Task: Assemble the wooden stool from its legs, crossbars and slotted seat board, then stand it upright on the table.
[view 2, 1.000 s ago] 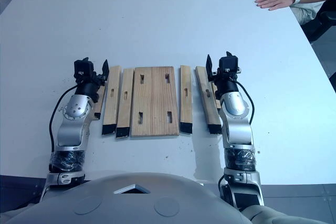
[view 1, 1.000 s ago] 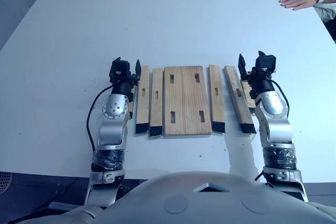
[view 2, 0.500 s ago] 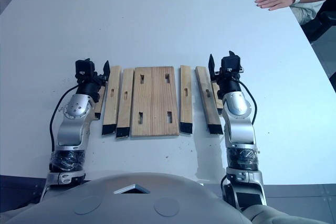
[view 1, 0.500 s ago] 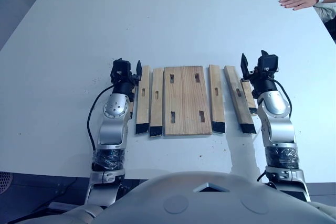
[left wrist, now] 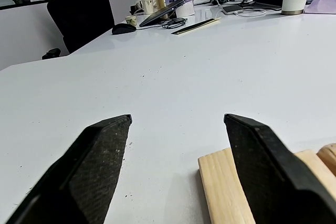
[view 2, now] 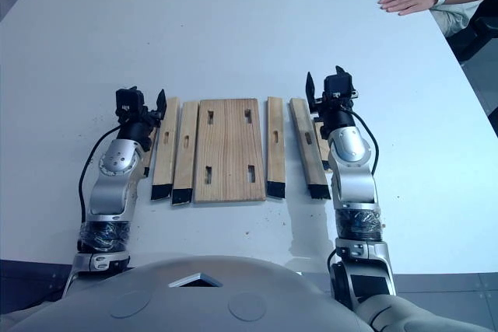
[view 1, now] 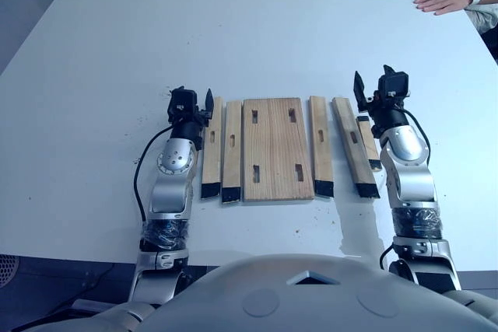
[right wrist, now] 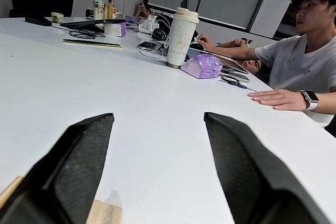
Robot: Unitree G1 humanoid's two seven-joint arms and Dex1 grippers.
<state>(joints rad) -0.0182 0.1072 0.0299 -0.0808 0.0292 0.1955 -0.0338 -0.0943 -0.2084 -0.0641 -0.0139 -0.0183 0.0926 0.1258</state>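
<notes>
Mid-frame on the white table [view 1: 93, 60], the pale slotted wooden seat board [view 1: 272, 149] is lying flat between black-tipped wooden slats [view 1: 232, 149] as the left gripper [view 1: 192, 99] and right gripper [view 1: 372, 85], both with fingers apart, are hovering over the outermost pieces, which they should straddle squarely before closing.

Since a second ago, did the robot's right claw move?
Yes. The right gripper edged slightly forward, away from the robot, judged against the still short wooden piece beneath it.
</notes>
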